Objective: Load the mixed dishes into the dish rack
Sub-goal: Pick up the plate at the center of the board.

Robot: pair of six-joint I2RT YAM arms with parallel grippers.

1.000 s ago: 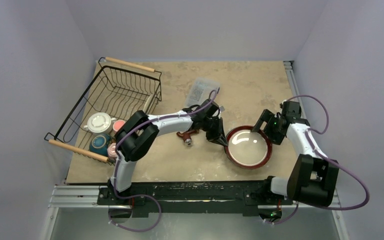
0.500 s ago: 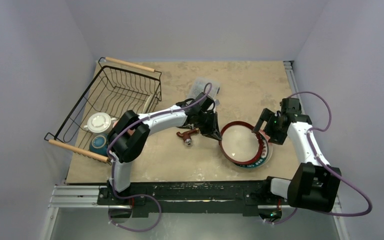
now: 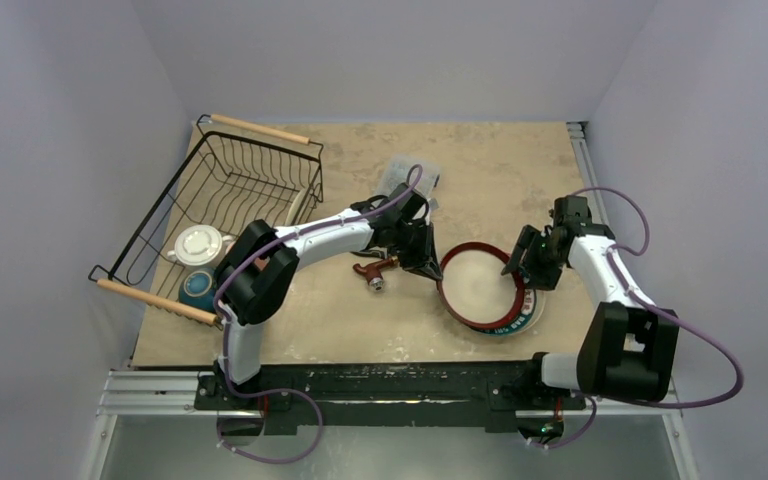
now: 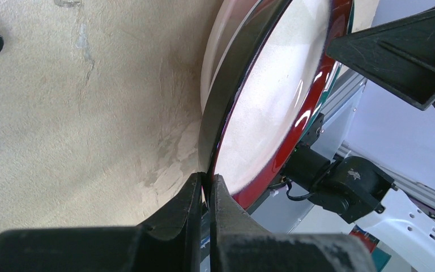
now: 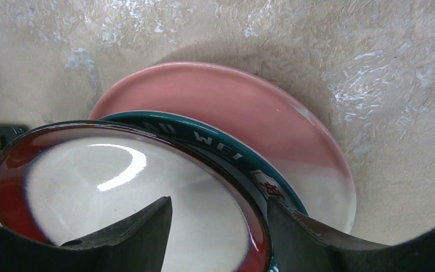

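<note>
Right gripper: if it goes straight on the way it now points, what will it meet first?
The red-rimmed plate: its rim lies between the right gripper's open fingers. Past it probably come the teal plate and the pink plate, though depth is unclear.

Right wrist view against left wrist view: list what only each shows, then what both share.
Only the right wrist view: the pink plate on the table, under a lettered teal plate. Only the left wrist view: the left fingers pinched shut on the red plate's rim, and the metal rail beyond. Both: the red plate, tilted up, and the right fingers, open either side of its opposite rim.
</note>
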